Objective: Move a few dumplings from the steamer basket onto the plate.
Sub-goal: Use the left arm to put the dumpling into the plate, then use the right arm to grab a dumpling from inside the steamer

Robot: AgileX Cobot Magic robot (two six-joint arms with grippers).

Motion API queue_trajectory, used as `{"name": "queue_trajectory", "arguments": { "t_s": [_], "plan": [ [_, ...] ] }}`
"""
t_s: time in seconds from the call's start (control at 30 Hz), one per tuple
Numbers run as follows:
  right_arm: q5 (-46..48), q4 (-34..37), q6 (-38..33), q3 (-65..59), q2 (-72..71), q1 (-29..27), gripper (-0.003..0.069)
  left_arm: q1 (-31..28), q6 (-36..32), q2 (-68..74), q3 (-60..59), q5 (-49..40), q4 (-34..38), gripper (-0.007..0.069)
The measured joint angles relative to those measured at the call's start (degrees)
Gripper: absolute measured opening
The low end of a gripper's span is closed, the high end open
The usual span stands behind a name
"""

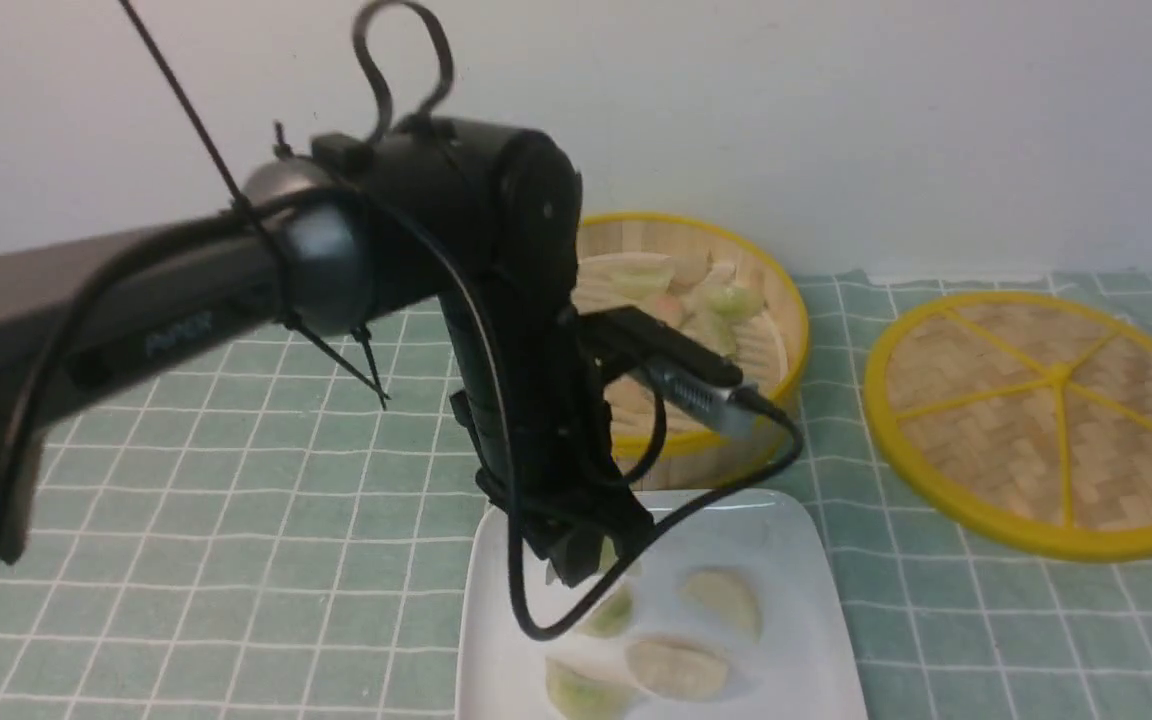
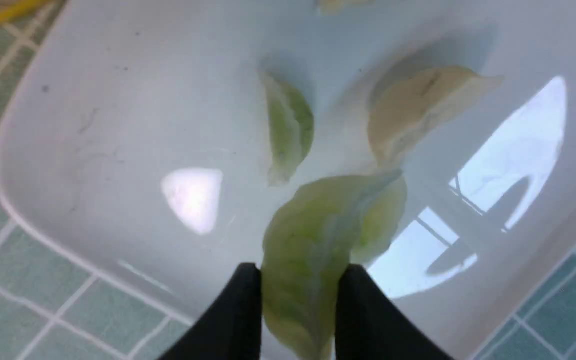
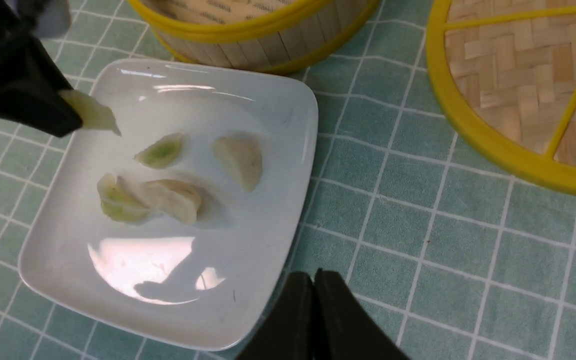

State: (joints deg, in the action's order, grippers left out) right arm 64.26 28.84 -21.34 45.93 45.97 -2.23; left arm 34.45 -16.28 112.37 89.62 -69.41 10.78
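My left gripper [image 1: 576,560] hangs over the back left part of the white square plate [image 1: 796,530]. It is shut on a pale green dumpling [image 2: 318,235], held by its lower end between the two black fingers [image 2: 240,310]. The held dumpling also shows in the right wrist view [image 3: 93,116], just above the plate [image 3: 278,100]. Several dumplings lie on the plate: a green one [image 3: 160,151], a cream one [image 3: 240,160] and two touching ones [image 3: 173,200]. The steamer basket [image 1: 736,440] stands behind the plate with more dumplings [image 1: 676,290] inside. My right gripper [image 3: 314,275] is shut and empty over the cloth by the plate's near right edge.
A flat woven disc with yellow spokes [image 1: 1046,400] lies right of the basket on the green checked cloth [image 1: 236,480]. The left arm and its cables [image 1: 536,620] hide part of the basket and the plate's left side. A wall stands just behind the basket.
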Motion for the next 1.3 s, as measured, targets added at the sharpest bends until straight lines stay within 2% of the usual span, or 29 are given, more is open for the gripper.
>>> {"name": "queue_trajectory", "arguments": {
  "t_s": [0.2, 0.27, 0.3, 0.33, 0.37, 0.47, 0.57, 0.63, 0.67, 0.7, 0.73, 0.77, 0.8, 0.9, 0.97, 1.13, 1.2, 1.3],
  "plan": [
    [0.05, 0.00, -0.40, 0.00, 0.00, 0.00, -0.0013, 0.18, 0.71, 4.58, -0.28, 8.02, -1.10, 0.0185],
    [0.05, 0.00, -0.40, 0.00, 0.00, 0.00, -0.0013, 0.18, 3.34, 5.86, -0.35, 9.99, -2.38, 0.0276],
    [0.05, 0.00, -0.40, 0.00, 0.00, 0.00, -0.0013, 0.18, 3.56, 5.93, -0.35, 10.10, -2.71, 0.0293],
    [0.05, 0.00, -0.40, 0.00, 0.00, 0.00, -0.0013, 0.18, 5.61, 6.01, -0.35, 10.89, -4.21, 0.0365],
    [-0.02, 0.06, -0.53, 0.00, 0.00, 0.00, -0.0013, 0.18, 6.57, 6.01, -0.35, 11.11, -4.93, 0.0404],
    [-0.09, 0.51, -1.43, 0.82, 1.04, 0.00, -0.0013, 0.18, 10.55, 5.87, 0.60, 9.35, -6.42, 0.0456],
    [0.57, 2.04, -1.93, 4.30, 4.74, 0.00, -0.0013, 0.18, 12.43, 4.08, 1.33, 6.02, -7.48, 0.0388],
    [1.84, 3.65, -3.39, 7.94, 8.82, 0.00, -0.0013, 0.18, 12.92, 1.20, 1.38, 4.79, -7.69, 0.0261],
    [1.96, 3.65, -3.39, 7.94, 9.25, 0.00, -0.0013, 0.18, 12.93, 0.85, 1.38, 4.79, -7.69, 0.0246],
    [2.90, 5.23, -4.60, 11.19, 13.10, 0.00, -0.0013, 0.18, 12.99, -2.33, 1.38, 4.49, -7.80, 0.0137],
    [3.01, 5.65, -4.93, 12.02, 13.58, 0.00, -0.0013, 0.18, 12.99, -2.75, 1.38, 4.29, -7.80, 0.0110],
    [3.45, 6.92, -6.10, 14.86, 16.95, 0.43, -0.0013, 0.18, 12.99, -5.85, 1.38, 3.80, -7.80, 0.0041],
    [3.45, 7.28, -6.73, 17.24, 20.20, 1.48, -0.0013, 0.18, 12.99, -9.11, 1.06, 3.74, -7.80, 0.0020],
    [2.85, 6.79, -7.23, 21.01, 24.83, 4.59, -0.0013, 0.18, 12.99, -14.04, -0.55, 3.91, -7.72, -0.0001],
    [0.40, 3.36, -7.23, 26.15, 31.04, 10.54, -0.0012, 0.18, 12.99, -20.44, -4.79, 4.40, -7.73, -0.0006],
    [-6.39, -3.96, -4.05, 34.37, 43.15, 17.73, 0.0000, 0.18, 14.42, -31.02, -13.80, 6.71, -8.59, -0.0006],
    [-8.55, -5.60, -3.55, 37.00, 47.34, 19.17, 0.0015, 0.18, 15.66, -34.23, -16.76, 6.95, -8.81, -0.0006],
    [-11.89, -6.41, -3.37, 42.51, 56.20, 20.96, 0.0093, 0.18, 17.62, -40.00, -22.11, 6.84, -9.01, -0.0006]
  ]
}}
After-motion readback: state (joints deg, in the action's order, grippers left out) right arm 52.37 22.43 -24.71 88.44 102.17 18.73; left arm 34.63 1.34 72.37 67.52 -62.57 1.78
